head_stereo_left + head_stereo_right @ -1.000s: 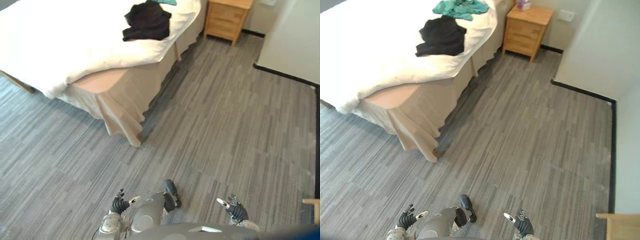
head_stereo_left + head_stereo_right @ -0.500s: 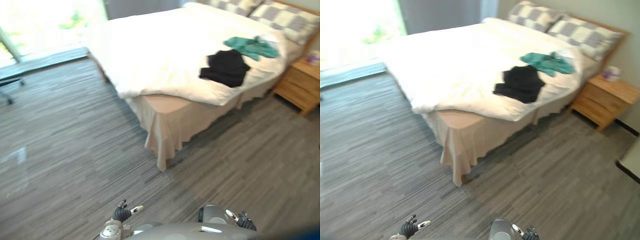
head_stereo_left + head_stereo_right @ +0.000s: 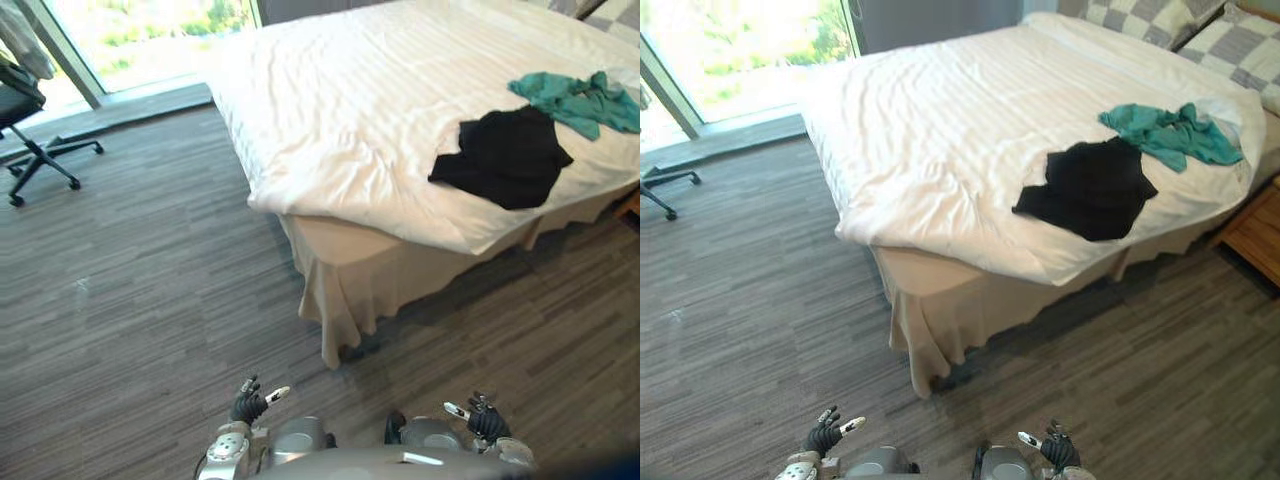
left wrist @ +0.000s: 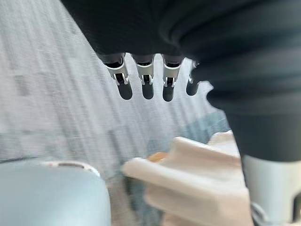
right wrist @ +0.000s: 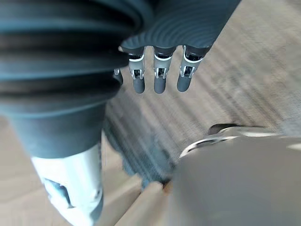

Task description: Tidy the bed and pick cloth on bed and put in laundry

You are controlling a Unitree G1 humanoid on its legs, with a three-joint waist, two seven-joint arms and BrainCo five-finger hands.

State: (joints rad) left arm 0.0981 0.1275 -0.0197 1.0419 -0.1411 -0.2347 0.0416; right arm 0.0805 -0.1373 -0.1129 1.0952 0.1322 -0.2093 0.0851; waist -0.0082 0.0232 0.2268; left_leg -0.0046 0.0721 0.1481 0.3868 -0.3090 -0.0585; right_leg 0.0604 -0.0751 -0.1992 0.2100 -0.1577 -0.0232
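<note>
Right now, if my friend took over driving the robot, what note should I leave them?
Left hand: open, holding nothing, low over the floor.
Right hand: open, holding nothing, also low.
Things: the black cloth lies near the edge of the bed, and the teal cloth lies just past it, touching it. The robot stands apart from the bed's corner.
Done: nothing picked up yet.
Left: walk to the bed, take both cloths to the laundry, then smooth the wrinkled white cover.
</note>
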